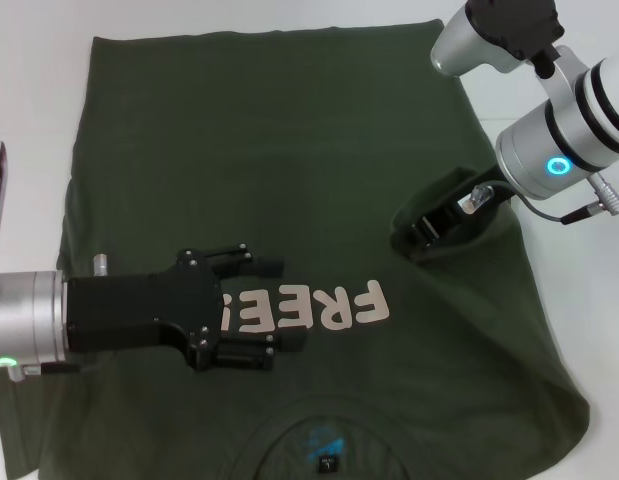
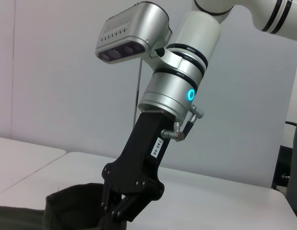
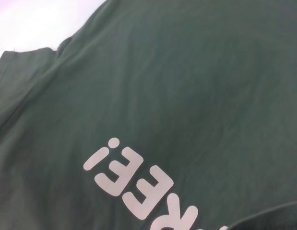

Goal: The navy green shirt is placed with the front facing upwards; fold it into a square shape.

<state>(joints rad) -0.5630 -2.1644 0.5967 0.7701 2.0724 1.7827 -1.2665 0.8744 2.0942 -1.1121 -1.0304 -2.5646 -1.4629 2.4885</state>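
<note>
The shirt (image 1: 319, 150) lies spread front-up across your desk (image 1: 29, 90), collar (image 1: 324, 440) nearest the robot, hem at the far side. Its lettering (image 1: 319, 308) runs across the chest, between the two arms. Your left gripper (image 1: 274, 305) hovers over the shirt's left half, fingers spread on either side of the lettering's left end. Your right gripper (image 1: 429, 232) sits at the shirt's right edge, a raised fold of cloth around it.

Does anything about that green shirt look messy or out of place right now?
Yes. The navy green shirt mostly lies flat, but its edge on the robot's right is bunched into a raised pocket around the right gripper. The left gripper hovers open beside the lettering.
</note>
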